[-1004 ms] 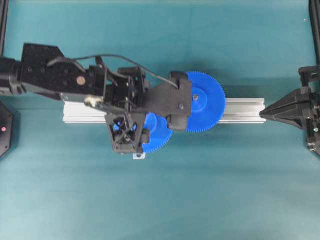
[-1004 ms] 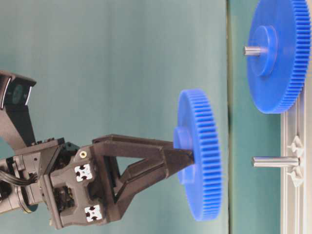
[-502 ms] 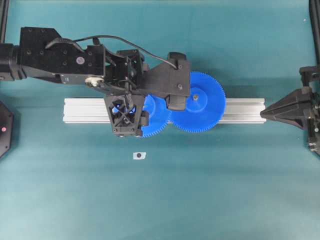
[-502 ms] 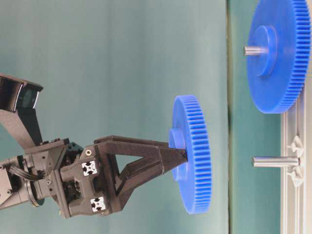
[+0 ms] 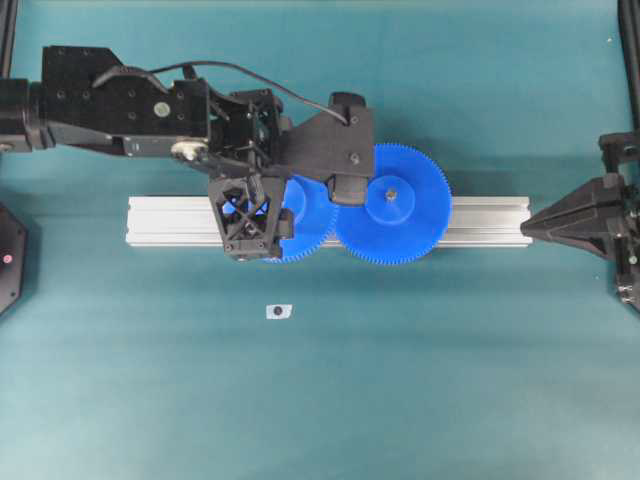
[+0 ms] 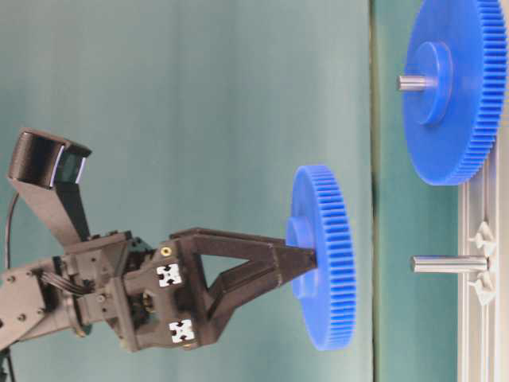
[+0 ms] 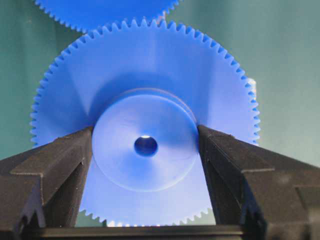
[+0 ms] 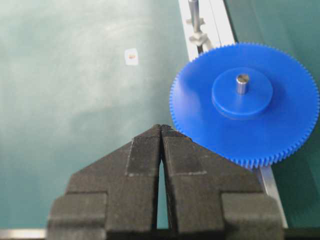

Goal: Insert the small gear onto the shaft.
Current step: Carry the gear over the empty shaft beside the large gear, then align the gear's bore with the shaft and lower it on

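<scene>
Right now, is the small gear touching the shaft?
Apart. The table-level view shows teal background between the small gear, held by the left gripper, and the shaft.

small gear (image 6: 322,256) aloft, shaft (image 6: 449,263) bare

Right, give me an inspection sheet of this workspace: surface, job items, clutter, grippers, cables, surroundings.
Surface: teal mat with an aluminium rail lying across it.
Job's things: small gear held by its hub above the rail, not yet on the shaft, which stands bare on the rail.
Clutter: wider blue gear already seated on its own pin; small white tag with a dark dot on the mat.
Grippers: left gripper shut on the small gear's hub; right gripper shut, empty, parked at the rail's end.
Cables: black cable looping over the left arm.
Surroundings: dark frame posts at the edges.
</scene>
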You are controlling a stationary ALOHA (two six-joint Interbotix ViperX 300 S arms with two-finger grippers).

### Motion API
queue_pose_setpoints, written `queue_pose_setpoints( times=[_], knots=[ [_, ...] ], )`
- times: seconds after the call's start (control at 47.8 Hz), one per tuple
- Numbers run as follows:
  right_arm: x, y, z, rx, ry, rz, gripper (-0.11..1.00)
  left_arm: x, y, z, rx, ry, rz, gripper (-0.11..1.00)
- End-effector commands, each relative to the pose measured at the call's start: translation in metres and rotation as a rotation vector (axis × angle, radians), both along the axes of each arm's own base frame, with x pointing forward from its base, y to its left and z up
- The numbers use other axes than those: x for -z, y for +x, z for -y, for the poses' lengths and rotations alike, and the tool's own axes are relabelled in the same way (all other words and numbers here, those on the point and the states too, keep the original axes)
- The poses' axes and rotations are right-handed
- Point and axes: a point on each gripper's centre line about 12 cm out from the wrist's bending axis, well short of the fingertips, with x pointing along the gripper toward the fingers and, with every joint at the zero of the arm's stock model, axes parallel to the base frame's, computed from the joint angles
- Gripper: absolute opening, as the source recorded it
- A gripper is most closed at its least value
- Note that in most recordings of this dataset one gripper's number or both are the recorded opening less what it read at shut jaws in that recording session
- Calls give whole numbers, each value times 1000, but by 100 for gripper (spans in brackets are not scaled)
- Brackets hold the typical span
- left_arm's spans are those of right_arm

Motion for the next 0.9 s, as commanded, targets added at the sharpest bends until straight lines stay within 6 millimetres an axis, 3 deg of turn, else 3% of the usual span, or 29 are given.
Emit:
queue_pose_setpoints(
  times=[0.0, 0.879],
  knots=[
    [-3, 2, -1, 2, 11, 9, 6, -13, -3, -2, -4, 9, 59, 70],
    [-2, 1, -1, 8, 24, 6, 6, 51, 3, -2, -9, -1, -18, 70]
  ],
)
